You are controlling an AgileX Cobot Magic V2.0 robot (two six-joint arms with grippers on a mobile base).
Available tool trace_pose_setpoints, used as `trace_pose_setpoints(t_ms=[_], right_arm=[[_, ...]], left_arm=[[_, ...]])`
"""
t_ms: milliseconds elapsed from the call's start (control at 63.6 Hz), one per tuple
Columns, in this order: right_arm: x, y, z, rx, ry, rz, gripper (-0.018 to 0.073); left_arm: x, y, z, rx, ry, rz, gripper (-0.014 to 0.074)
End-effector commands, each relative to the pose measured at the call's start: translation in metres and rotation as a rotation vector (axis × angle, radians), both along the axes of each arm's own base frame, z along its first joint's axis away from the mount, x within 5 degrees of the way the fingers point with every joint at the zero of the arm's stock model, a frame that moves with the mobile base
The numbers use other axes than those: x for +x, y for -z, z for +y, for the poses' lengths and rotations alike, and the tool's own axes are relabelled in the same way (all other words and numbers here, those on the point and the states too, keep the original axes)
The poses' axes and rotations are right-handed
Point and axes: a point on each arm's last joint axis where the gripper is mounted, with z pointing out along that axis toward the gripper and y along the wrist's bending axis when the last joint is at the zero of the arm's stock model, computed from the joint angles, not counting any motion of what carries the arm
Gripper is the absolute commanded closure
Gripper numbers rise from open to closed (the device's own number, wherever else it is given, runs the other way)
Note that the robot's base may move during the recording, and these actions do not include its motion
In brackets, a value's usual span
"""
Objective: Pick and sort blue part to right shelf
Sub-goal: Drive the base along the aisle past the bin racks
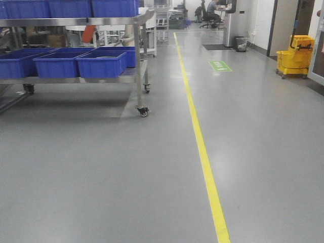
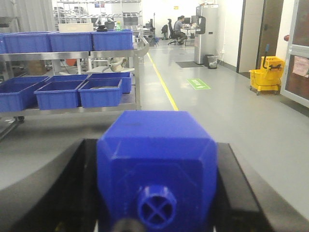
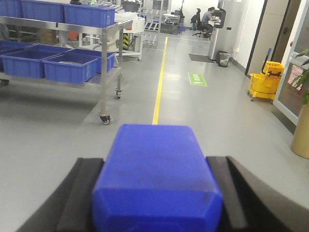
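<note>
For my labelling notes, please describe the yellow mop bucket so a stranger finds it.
Follow the yellow floor line up the hall. Far to its right stands the mop bucket. Unlike the dark bin farther back, it is bright yellow.

1. All three views are lit brightly and evenly from overhead.
2. In the front view, a soft shadow is cast on the floor [image 1: 101,167] under the wheeled rack [image 1: 76,80] at 10 o'clock.
3. The far background at 12 o'clock is washed out in the left wrist view.
4. The blue part [image 2: 157,159], close to the left wrist lens, is rendered soft; the blue block [image 3: 157,179] in the right wrist view is similarly blurred.
</note>
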Motion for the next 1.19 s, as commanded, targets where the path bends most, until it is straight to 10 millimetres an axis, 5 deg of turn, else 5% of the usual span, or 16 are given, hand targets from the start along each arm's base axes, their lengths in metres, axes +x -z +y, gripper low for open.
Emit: trace_pose_setpoints(t_ms=[0,1178], right_arm=[[-0.0014,-0.0178,-0.0004,-0.012,0.006,-0.113,0.0160],[-0.0014,-0.0178,-0.0004,-0.012,0.006,-0.113,0.0160]], left_arm=[[-0.0017,-0.0167,0.0017,-0.033,-0.015,-0.103,0.0188],[-0.0003,-0.0150,0.0016,-0.032,-0.015,-0.094,0.0188]])
